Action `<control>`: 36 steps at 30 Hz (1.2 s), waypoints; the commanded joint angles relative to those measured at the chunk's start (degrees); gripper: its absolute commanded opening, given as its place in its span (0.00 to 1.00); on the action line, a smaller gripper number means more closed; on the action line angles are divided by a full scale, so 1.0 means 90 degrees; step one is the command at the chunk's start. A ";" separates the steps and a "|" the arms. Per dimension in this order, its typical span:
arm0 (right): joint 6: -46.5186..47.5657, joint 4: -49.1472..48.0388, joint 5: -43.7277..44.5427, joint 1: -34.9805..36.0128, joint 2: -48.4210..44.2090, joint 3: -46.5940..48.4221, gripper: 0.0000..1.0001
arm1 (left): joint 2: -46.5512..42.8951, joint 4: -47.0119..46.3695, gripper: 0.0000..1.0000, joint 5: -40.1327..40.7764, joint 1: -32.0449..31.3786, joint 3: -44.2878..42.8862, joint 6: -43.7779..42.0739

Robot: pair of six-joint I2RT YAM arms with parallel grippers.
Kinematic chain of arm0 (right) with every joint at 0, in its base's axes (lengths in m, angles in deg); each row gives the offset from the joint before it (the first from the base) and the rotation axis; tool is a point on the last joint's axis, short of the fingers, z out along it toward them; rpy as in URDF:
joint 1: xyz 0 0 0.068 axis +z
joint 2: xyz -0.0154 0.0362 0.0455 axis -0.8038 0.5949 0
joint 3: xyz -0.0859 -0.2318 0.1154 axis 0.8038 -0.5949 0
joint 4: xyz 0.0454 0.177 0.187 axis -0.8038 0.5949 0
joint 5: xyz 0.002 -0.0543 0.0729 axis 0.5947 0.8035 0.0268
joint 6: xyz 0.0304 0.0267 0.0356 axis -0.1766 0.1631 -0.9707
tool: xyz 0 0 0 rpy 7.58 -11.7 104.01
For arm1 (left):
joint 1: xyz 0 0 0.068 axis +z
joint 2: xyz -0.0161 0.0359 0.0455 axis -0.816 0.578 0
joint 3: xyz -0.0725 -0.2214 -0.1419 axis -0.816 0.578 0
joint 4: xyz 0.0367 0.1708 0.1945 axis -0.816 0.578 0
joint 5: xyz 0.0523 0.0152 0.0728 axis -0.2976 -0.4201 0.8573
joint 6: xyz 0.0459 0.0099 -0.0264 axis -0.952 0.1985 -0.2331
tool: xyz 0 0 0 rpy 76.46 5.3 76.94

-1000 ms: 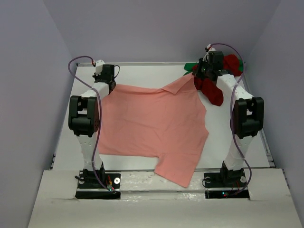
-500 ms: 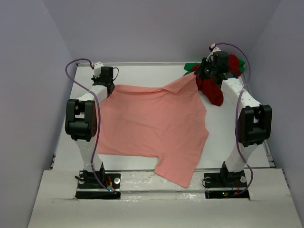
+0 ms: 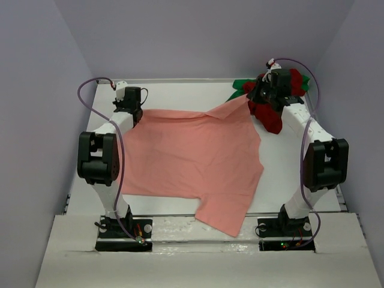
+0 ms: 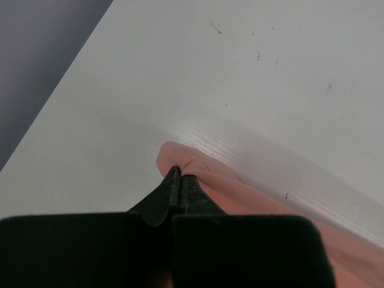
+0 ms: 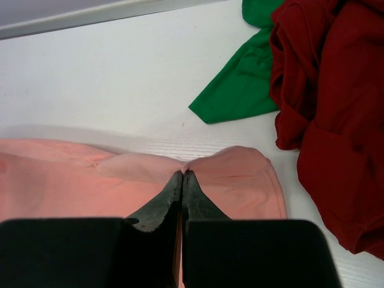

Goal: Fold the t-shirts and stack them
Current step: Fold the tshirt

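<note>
**Two grippers pinch the far edge of the pink shirt**

The pink shirt [image 3: 192,156] lies spread out on the white table [image 3: 180,93]. The left gripper [image 4: 177,175] is shut tight on a small bunch of pink cloth at the far left corner. The right gripper [image 5: 182,176] is shut tight on the far right corner in the same way. So the held edge runs from side to side, from one gripper to the other. All the rest of the shirt lies on the near side of both grippers, toward the arm bases. I think the next move is to let go of that far edge, so both grippers must open.

The dark red shirt [image 5: 336,120] and the green shirt [image 5: 240,84] sit in a heap at the far right corner, just beside the right gripper. The right arm hides part of that heap. I cannot tell if the grippers hold the shoulders or the bottom hem. One near corner of the pink shirt hangs past the table's near edge.
</note>
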 commanded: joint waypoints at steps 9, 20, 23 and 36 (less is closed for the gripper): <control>-0.0065 -0.0356 -0.0042 -0.0046 -0.0868 -0.0611 0.00 | -0.0684 -0.0192 0.00 0.0017 0.0051 0.0469 0.0208; -0.0134 -0.0356 -0.0062 -0.0046 -0.1454 -0.1246 0.00 | -0.0860 -0.0173 0.00 -0.0169 0.0051 0.0801 0.0257; -0.0153 -0.0346 -0.0081 0.0012 -0.1561 -0.1363 0.00 | -0.0889 -0.0133 0.00 -0.0179 0.0051 0.0821 0.0277; -0.0231 -0.0200 -0.0042 0.0071 -0.1854 -0.1695 0.00 | -0.1095 0.0004 0.00 0.0036 0.0061 0.0889 0.0413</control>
